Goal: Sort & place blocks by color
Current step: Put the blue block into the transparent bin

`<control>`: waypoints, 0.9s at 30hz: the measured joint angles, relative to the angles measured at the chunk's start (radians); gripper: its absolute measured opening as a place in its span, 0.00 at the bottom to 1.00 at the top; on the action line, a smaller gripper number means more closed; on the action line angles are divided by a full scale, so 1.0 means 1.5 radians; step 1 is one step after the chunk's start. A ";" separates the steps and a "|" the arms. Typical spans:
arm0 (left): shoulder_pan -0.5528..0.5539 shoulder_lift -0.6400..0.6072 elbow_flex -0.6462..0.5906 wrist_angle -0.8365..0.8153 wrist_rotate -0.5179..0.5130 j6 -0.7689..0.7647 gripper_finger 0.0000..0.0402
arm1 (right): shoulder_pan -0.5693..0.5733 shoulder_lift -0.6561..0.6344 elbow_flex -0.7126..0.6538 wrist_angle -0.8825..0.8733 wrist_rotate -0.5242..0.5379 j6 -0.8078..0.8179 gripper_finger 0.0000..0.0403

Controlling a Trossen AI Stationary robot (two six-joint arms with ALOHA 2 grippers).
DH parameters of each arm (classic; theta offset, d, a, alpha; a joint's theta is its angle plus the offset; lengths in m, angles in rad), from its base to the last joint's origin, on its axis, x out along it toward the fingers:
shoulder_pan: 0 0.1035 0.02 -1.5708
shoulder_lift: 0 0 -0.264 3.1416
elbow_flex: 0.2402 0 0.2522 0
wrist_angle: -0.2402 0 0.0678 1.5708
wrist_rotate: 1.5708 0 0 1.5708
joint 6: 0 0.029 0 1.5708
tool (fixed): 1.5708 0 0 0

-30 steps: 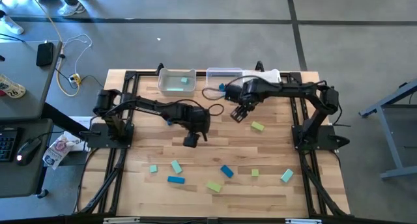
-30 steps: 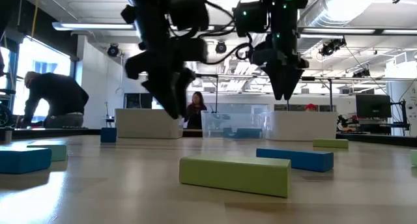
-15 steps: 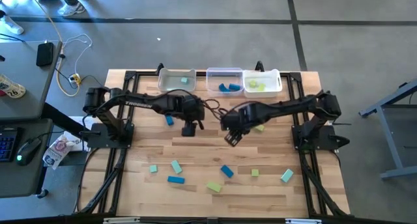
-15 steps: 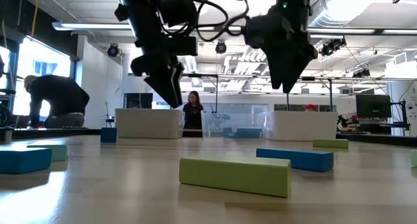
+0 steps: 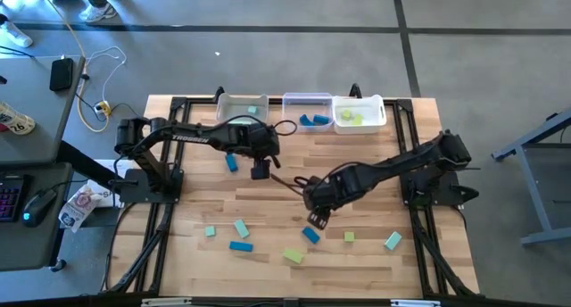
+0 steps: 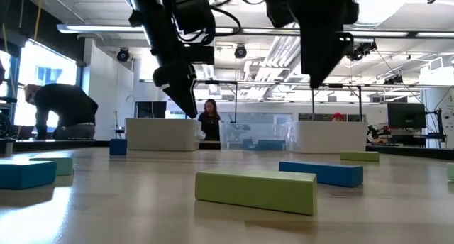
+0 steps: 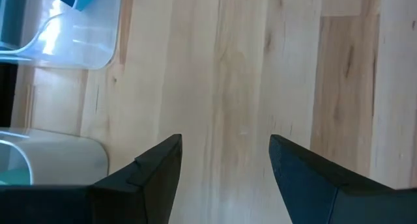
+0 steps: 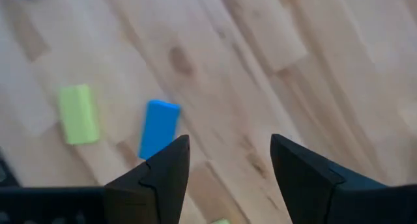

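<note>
Across table point(image 5: 375, 253): right gripper point(image 5: 316, 219), open and empty, now swung down over blue block point(image 5: 310, 235), probably next; left gripper point(image 5: 260, 171) open.

arms: two, dark black, jointed | left arm point(image 5: 192, 138): small white lettering | cables: black, looped near wrists | fingers point(image 7: 153, 178): dark, wedge-shaped, matte

We read this as robotics lab or open workshop hall. Exposed ceiling ducts point(image 6: 383, 20) and strip lights overhead, bare grey concrete floor point(image 5: 294, 48). Wooden table point(image 5: 268, 200) in black frame carries 2 arms. Side desk point(image 5: 27, 120) holds keyboard point(image 5: 9, 195), mouse point(image 5: 34, 209), loose cables point(image 5: 98, 75). Monitor point(image 6: 406, 116) at back. 2 people point(image 6: 57, 109) in background.
</note>
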 joint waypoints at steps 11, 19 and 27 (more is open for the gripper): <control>0.000 0.000 0.000 0.000 0.000 0.000 0.54 | 0.044 0.025 0.000 0.096 0.008 0.070 0.50; 0.000 0.000 0.000 0.000 0.000 0.000 0.54 | 0.050 0.078 0.000 0.116 -0.022 0.106 0.50; 0.000 0.001 0.000 0.000 0.001 -0.005 0.54 | 0.064 0.112 0.000 0.125 -0.022 0.138 0.50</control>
